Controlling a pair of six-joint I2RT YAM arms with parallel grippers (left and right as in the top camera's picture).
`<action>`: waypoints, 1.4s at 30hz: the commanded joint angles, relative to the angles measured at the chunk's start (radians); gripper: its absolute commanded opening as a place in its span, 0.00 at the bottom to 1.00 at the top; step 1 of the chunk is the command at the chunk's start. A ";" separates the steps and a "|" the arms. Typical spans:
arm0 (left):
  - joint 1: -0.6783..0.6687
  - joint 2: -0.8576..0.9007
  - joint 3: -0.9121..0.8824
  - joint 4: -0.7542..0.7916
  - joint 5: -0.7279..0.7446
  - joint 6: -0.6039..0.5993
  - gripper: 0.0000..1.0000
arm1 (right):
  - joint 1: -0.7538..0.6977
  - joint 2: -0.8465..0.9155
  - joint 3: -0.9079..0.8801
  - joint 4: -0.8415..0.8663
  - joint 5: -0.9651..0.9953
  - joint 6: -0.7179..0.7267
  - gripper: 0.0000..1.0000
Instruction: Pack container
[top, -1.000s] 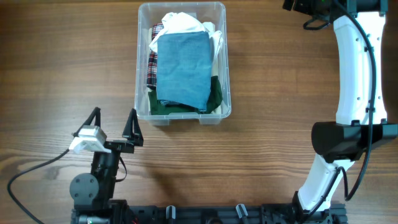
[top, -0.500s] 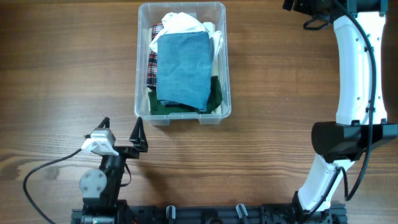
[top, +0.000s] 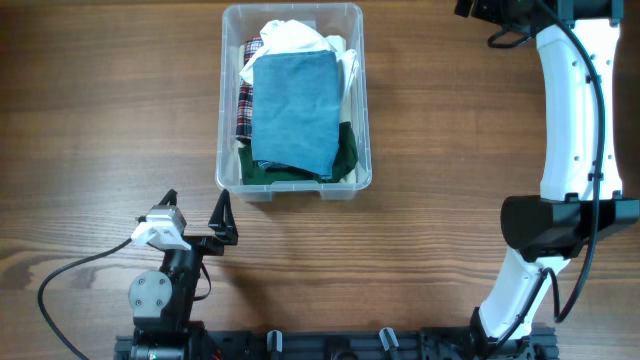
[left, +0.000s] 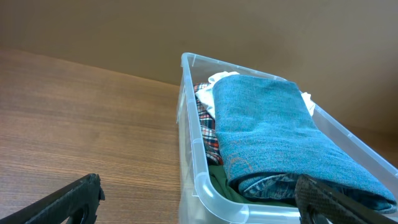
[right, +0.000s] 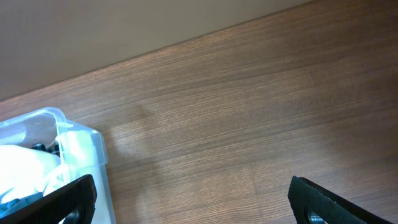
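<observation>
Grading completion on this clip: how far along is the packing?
Done: the container holds stacked folded clothes, blue denim on top. In hand: nothing; the left gripper and right gripper are open, empty, apart from it. Left: seemingly nothing, no clothing shows outside the container.

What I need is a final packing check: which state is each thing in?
Clear rectangular plastic container: lidless, full of clothes.
Blue folded denim cloth: folded, lying on top.
White garment: crumpled, at the far end, partly under the denim.
Left gripper: open, empty, short of the container.
Right gripper: open, empty.
</observation>
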 joint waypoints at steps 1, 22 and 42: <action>0.008 -0.011 -0.006 -0.001 0.004 0.006 1.00 | 0.007 0.010 -0.002 0.000 0.010 0.013 1.00; 0.008 -0.011 -0.006 -0.001 0.004 0.006 1.00 | 0.007 -0.003 -0.002 0.000 0.010 0.012 1.00; 0.008 -0.011 -0.006 -0.001 0.004 0.005 1.00 | 0.038 -0.842 -0.882 0.576 0.029 -0.177 1.00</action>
